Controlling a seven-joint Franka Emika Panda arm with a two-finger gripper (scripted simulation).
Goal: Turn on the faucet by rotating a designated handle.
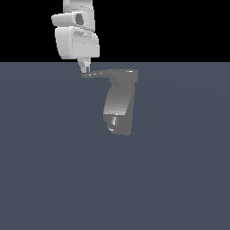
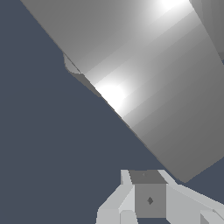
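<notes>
Gripper (image 1: 84,68), fingers pressed together, sits at the handle (image 1: 101,73) tip and should push it sideways slowly around the faucet (image 1: 119,108).

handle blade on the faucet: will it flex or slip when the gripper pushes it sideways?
Likely stiff: the handle looks like rigid grey metal, joined to the faucet top. Probably swings rather than bends. Slip is possible: it tapers thin where the gripper meets it, and looks smooth.

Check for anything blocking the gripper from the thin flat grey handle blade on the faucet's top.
Nothing visible does. The gripper sits right at the pointed tip of the thin flat grey handle atop the chunky grey faucet; no other object appears nearby.
</notes>
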